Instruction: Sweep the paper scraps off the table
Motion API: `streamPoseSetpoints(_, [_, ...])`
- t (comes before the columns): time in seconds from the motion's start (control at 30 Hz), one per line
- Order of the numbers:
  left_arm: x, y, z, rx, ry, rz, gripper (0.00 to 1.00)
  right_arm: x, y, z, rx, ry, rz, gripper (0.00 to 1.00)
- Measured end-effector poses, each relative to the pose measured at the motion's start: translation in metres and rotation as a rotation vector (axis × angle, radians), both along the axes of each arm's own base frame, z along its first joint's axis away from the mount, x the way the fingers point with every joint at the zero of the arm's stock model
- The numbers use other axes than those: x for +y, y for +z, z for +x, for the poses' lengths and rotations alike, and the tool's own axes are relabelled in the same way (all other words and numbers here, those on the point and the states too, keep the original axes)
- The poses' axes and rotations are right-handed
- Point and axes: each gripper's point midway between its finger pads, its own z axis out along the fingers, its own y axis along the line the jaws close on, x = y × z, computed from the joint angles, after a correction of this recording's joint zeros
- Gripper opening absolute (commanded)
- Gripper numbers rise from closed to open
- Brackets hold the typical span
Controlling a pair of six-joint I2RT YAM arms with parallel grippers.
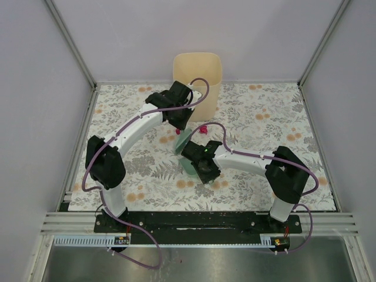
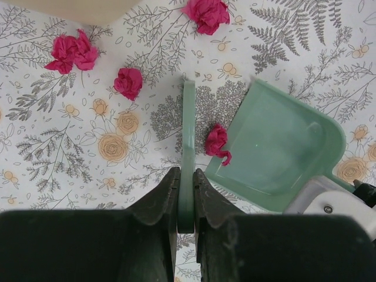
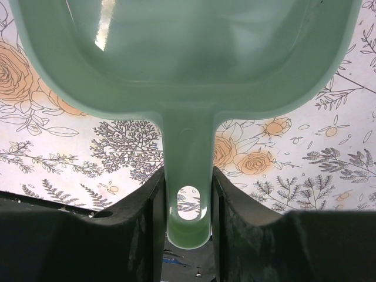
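Note:
Several crumpled magenta-red paper scraps lie on the flower-print table (image 1: 264,117). In the left wrist view, one scrap (image 2: 217,142) sits at the lip of the green dustpan (image 2: 282,147), and others lie farther off (image 2: 128,82), (image 2: 73,51), (image 2: 207,13). In the top view a few scraps (image 1: 203,128) show near the bin. My left gripper (image 2: 187,173) is shut on the green brush (image 2: 188,129), seen edge-on just left of the scrap at the lip. My right gripper (image 3: 188,176) is shut on the dustpan's handle (image 3: 188,147); the pan (image 3: 188,53) lies flat ahead of it.
A beige bin (image 1: 197,73) stands at the table's far edge, behind the left gripper (image 1: 179,120); its base shows in the left wrist view (image 2: 70,7). Metal rails frame the table. The right gripper (image 1: 202,164) and dustpan (image 1: 189,167) sit mid-table.

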Motion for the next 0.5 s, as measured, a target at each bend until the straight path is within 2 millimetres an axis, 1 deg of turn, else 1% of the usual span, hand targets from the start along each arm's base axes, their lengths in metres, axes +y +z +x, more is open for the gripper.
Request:
streamPoseSetpoints(0.13, [-0.002,-0.001,-0.007,0.017,-0.022,-0.001,0.00,0.000,0.000,0.001,-0.004,0.000,-0.003,0.00])
streamPoseSetpoints(0.37, [-0.004,-0.001,-0.030,0.052,-0.062,0.005,0.00,0.000,0.000,0.001,-0.008,-0.001,-0.002,0.00])
streamPoseSetpoints(0.5, [-0.004,0.003,-0.044,0.071,-0.081,-0.003,0.00,0.000,0.000,0.002,-0.012,-0.001,-0.001,0.00])
